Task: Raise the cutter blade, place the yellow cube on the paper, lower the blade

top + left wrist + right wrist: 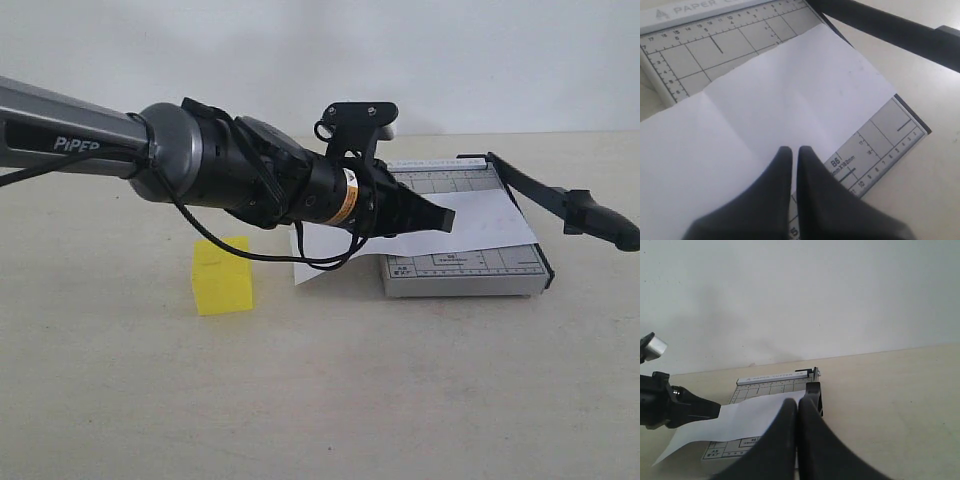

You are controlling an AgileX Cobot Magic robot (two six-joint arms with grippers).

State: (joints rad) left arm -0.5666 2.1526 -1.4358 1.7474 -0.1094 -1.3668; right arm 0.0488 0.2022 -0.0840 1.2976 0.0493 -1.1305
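The pale surface [320, 400] fills the lower frame of the exterior view. The left arm [180, 160] reaches in from the upper left toward the centre. Right of centre sits the grey trimmer base [500, 265], with the paper [480, 225] lying across it and overhanging its left edge. The cutter blade [545, 195] slants from the base's far corner out to the right edge of the frame and appears to be lifted off the base.

The yellow cube [222, 277] stands on the surface at lower left, well apart from the base. It looks rigid and light, with plain, smooth faces that may slip. Gripping two opposite side faces near mid-height seems soundest.

The left fingers [430, 212] are pressed together over the paper and hold nothing. The right fingers [780, 440] are also closed and empty, pointing toward the base.
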